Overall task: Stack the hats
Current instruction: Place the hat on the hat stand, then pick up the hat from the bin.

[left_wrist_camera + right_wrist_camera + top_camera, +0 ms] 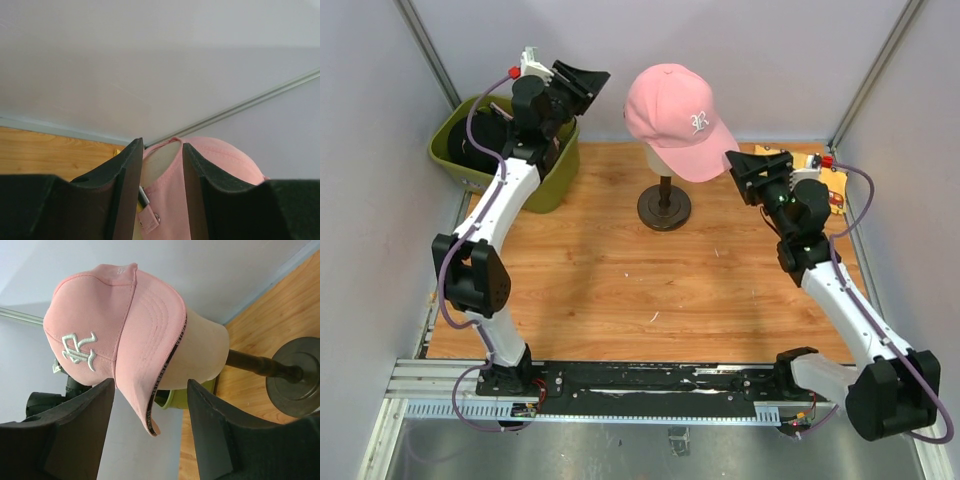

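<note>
The pink cap (pixel 670 115) is seated on the mannequin head (pixel 200 355) at the middle of the table (pixel 600 290), presumably as the base of the stack. The right end effector (pixel 742 178) is held open and empty beside its brim. The left end effector (pixel 582 85), likewise open and empty, is raised by the olive bin (pixel 548 190), where a black cap (pixel 470 148) lies.

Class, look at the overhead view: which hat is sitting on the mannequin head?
The pink hat with the white logo sits on the cream mannequin head. The black hat, by contrast, lies in the olive-green bin.
</note>
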Robot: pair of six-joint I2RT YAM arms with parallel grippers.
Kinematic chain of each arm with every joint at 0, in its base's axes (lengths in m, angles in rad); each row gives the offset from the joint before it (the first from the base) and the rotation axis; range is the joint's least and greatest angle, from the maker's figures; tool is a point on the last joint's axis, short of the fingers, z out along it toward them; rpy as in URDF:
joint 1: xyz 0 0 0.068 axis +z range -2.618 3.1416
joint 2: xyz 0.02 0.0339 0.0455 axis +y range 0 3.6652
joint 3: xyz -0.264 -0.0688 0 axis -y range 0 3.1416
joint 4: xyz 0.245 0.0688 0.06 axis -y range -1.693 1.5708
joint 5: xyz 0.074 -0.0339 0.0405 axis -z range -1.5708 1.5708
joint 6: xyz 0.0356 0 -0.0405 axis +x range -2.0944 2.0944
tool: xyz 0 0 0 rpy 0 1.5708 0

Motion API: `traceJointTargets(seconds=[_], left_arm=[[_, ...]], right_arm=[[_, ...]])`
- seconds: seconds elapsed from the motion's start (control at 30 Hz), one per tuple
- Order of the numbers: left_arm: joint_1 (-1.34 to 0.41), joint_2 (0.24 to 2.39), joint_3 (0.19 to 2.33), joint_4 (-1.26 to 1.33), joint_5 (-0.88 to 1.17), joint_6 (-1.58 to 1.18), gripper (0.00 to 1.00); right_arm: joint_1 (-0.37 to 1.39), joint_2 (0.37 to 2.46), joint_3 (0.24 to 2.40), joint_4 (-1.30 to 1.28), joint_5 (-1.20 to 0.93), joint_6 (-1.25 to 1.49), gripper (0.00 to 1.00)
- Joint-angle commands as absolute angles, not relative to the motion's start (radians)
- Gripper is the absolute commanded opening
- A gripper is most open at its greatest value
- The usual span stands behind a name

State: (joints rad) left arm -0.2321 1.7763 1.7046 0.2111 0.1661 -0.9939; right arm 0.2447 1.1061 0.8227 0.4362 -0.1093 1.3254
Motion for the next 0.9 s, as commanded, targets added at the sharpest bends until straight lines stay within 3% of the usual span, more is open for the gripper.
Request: traceJointTargets(seconds=[0.0, 0.23, 0.43, 0.67, 0.87], left_arm=[[-0.213, 1.691, 1.734, 0.146, 0.079, -0.929, 0.42], [-0.157, 1.596, 1.71, -0.168, -0.233, -0.859, 0.44], [-0.109, 1.621, 1.777, -0.416, -0.381, -0.783, 0.47], [-0.059, 1.661, 1.753, -0.509, -0.39, -0.754, 0.47], [-0.032, 1.713, 1.722, -0.526, -0.369, -0.752, 0.47]], right_arm=[[0.217, 1.016, 0.871, 0.31, -0.099, 1.191, 0.62], [0.152, 0.938, 1.019, -0.08, -0.018, 0.952, 0.62], [0.143, 1.053, 1.228, -0.452, 0.088, 0.719, 0.67], [0.141, 1.03, 1.154, -0.4, 0.239, 0.568, 0.87], [0.141, 1.046, 1.132, -0.383, 0.251, 0.489, 0.86]])
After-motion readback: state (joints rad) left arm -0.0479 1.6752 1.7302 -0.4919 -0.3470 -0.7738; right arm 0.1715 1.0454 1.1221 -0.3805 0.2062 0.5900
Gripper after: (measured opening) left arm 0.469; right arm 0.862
